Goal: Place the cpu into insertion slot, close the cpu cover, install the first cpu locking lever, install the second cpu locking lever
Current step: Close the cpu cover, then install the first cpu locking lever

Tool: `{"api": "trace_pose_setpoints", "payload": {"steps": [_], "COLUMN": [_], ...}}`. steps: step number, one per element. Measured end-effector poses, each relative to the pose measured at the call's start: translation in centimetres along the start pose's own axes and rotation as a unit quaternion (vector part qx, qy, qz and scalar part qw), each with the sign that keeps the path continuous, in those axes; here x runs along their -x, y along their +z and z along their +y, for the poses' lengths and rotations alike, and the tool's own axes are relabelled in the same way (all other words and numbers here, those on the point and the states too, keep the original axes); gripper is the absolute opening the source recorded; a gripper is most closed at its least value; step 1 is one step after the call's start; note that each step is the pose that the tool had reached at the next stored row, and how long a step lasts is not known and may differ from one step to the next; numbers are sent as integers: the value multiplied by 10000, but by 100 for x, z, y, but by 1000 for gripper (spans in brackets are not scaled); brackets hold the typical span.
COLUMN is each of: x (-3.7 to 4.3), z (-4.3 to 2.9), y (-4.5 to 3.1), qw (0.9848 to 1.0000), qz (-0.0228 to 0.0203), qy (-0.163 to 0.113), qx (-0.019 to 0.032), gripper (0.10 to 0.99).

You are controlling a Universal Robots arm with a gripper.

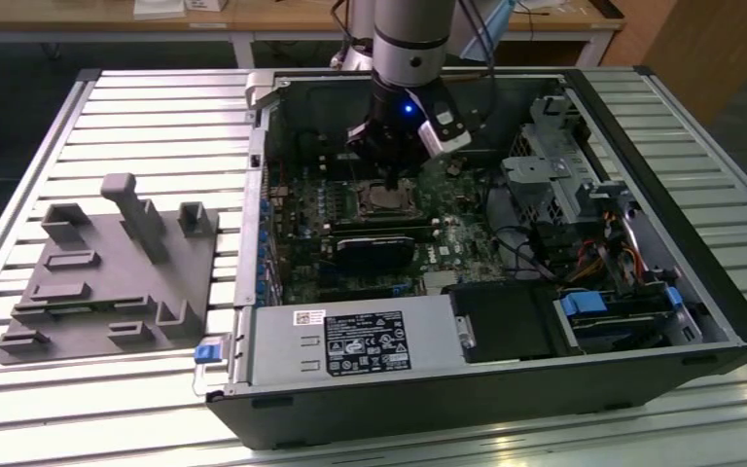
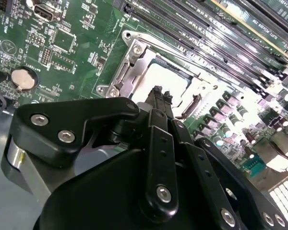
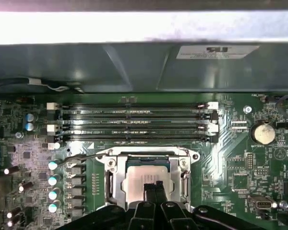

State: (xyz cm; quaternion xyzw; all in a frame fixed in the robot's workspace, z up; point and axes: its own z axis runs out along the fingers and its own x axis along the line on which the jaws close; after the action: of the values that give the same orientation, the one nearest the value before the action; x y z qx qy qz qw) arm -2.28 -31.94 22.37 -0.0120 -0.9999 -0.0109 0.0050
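The gripper [image 1: 393,183] hangs straight down from the arm into the open computer case [image 1: 685,292], over the far half of the motherboard [image 1: 302,263]. In the first wrist view the gripper's [image 3: 153,188] two dark fingertips [image 3: 149,190] stand drawn together with only a hairline between them and nothing held. They are poised over the near part of the cpu [image 3: 143,173]; whether they touch it cannot be told.

The cpu lies flat in its socket, its pale grey top showing through the window of the cpu cover [image 3: 116,179]. The cover's silvery frame lies down around the chip on all sides. In the second wrist view the gripper [image 2: 157,93] reaches over the same bright chip [image 2: 165,79], with the cover [image 2: 134,67] framing it.

A thin wire lever [image 3: 79,158] runs from one corner of the cover out over the board, past a row of capacitors [image 3: 53,179]. Four long memory slots [image 3: 134,124] lie just beyond the socket, and a coin battery [image 3: 262,132] sits well off to one side.

The case lies on its side on a slatted metal table [image 1: 153,107]. A grey moulded fixture [image 1: 101,282] rests on the table on the exterior view's left, well apart from the case, and the power supply [image 1: 347,341] fills the case's near corner.
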Motion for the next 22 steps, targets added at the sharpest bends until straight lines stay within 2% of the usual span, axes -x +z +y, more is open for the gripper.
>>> {"api": "trace_pose_setpoints", "payload": {"steps": [10, 22], "x": [-2, -2], "z": [4, 5], "y": [-212, -227], "qw": [10000, 10000], "qz": [0, 0], "qy": [0, 0], "qx": [0, 0], "gripper": [106, 106]}}
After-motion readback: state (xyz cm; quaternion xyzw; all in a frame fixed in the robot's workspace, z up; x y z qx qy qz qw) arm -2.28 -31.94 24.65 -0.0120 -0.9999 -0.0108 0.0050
